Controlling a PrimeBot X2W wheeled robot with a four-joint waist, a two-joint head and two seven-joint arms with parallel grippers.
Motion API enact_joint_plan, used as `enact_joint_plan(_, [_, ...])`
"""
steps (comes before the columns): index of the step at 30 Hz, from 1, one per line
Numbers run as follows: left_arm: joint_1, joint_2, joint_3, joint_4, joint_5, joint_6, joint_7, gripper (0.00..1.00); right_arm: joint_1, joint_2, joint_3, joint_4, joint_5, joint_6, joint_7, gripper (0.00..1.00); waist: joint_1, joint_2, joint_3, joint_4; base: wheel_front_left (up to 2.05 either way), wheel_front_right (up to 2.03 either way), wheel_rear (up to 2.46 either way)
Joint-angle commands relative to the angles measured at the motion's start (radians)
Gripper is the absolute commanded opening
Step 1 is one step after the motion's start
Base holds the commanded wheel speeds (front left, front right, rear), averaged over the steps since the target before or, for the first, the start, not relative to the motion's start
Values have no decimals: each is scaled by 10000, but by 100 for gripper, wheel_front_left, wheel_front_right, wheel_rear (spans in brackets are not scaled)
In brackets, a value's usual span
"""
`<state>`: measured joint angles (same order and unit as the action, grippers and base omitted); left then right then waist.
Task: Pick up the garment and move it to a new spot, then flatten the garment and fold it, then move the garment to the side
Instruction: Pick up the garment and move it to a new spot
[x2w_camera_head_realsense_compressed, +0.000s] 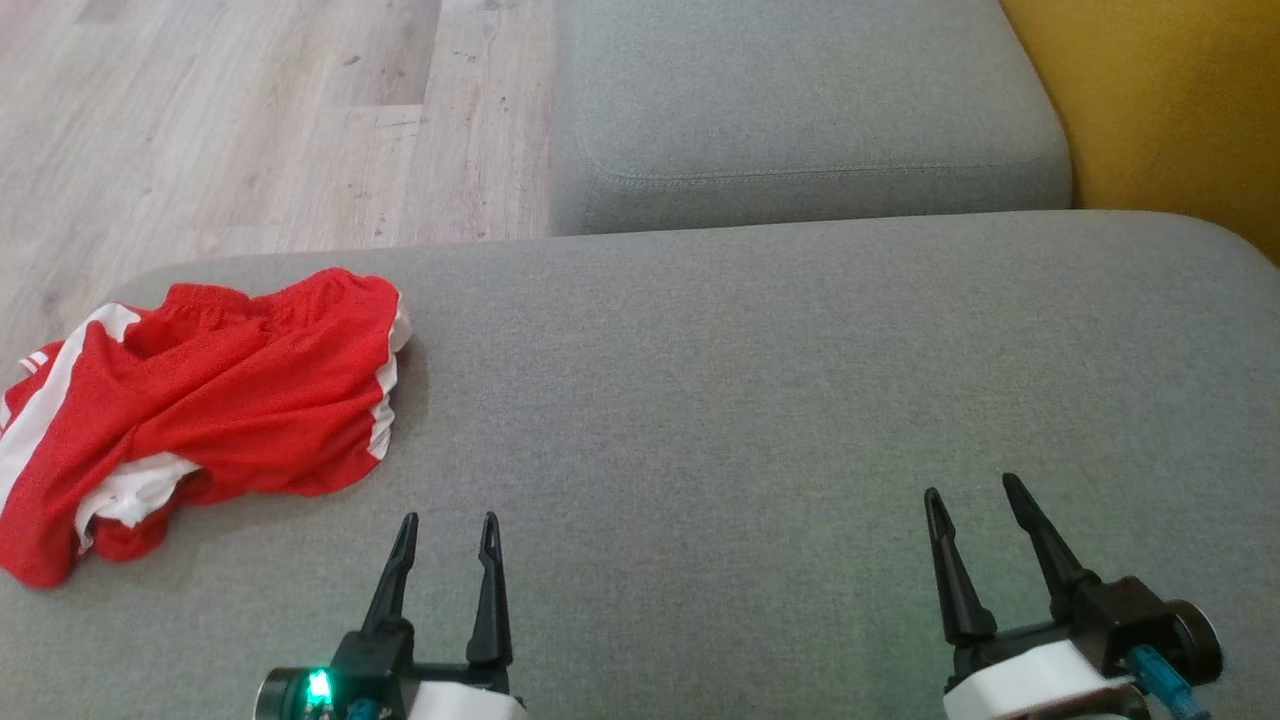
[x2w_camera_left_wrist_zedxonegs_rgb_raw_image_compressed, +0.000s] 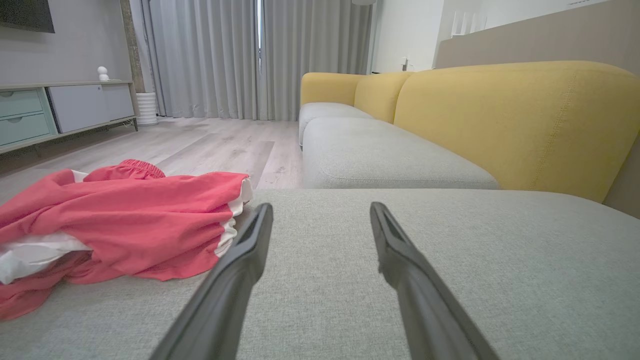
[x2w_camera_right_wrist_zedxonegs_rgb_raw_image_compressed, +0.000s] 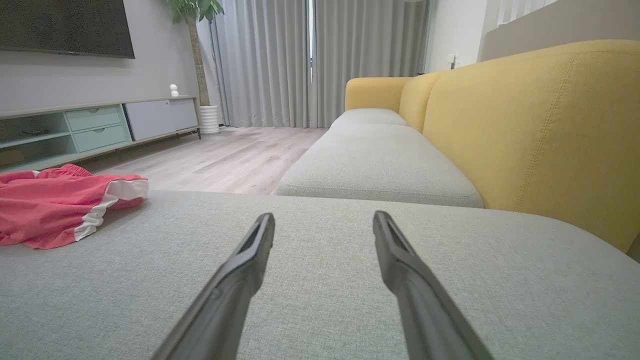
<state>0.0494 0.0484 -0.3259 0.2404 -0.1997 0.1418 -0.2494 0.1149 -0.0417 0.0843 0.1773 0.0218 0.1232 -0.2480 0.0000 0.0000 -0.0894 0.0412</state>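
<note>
At far left, heaped and creased on the broad grey fabric sofa cushion (x2w_camera_head_realsense_compressed: 750, 380): the red mesh garment (x2w_camera_head_realsense_compressed: 220, 400) with white side stripes, close to the cushion's left edge, pale wooden floor (x2w_camera_head_realsense_compressed: 250, 120) beyond. Touched by neither arm.

Just right of it, low in the head view: the left gripper (x2w_camera_head_realsense_compressed: 449, 520), fingers spread wide, holding nothing, over bare cushion near the cloth's nearest hem.

Well to the right: the right gripper (x2w_camera_head_realsense_compressed: 971, 487), likewise spread wide and empty, well apart from the cloth.

At far right, a mustard-yellow upholstered backrest (x2w_camera_head_realsense_compressed: 1180, 100).

Judged from this: nothing of the task done yet. Pick-up not begun. Left to do: the move to a new spot, flattening, folding, setting aside.
</note>
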Motion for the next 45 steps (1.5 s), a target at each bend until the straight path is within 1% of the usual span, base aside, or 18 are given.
enact_joint_plan(1, [-409, 18, 253, -353, 89, 7, -124, 100, -233, -85, 216, -252, -62, 75, -137, 100, 0, 0, -1, 23, 0, 0, 0])
enact_joint_plan(10, [-394, 18, 286, -251, 79, 44, -124, 100, -154, -85, 237, -204, -57, 75, -137, 100, 0, 0, 1, 202, 0, 0, 0])
enact_joint_plan(17, [-556, 18, 355, -281, 107, 111, -124, 100, -111, -85, 248, -209, -95, 75, -137, 100, 0, 0, 186, 598, 0, 0, 0])
enact_joint_plan(21, [-703, 18, 333, -366, 187, 123, -124, 100, -135, -85, 224, -278, -116, 75, -137, 100, 0, 0, 404, 1094, 0, 0, 0])
enact_joint_plan(31, [-816, 18, 441, -492, 219, 200, -124, 100, -339, -85, 159, -350, -173, 75, -138, 100, 0, 0, 790, 3006, 0, 0, 0])
enact_joint_plan(36, [-812, 18, 639, -624, 196, 213, -124, 100, -467, -85, 130, -359, -202, 75, -138, 100, 0, 0, 916, 3788, 0, 0, 0])
enact_joint_plan(41, [-785, 18, 752, -749, 213, 264, -124, 100, -521, -85, 129, -324, -237, 75, -138, 100, 0, 0, 1003, 4234, 0, 0, 0])
enact_joint_plan(45, [-854, 18, 945, -886, 176, 228, -124, 100, -562, -85, 138, -335, -295, 75, -138, 100, 0, 0, 1120, 4316, 0, 0, 0])
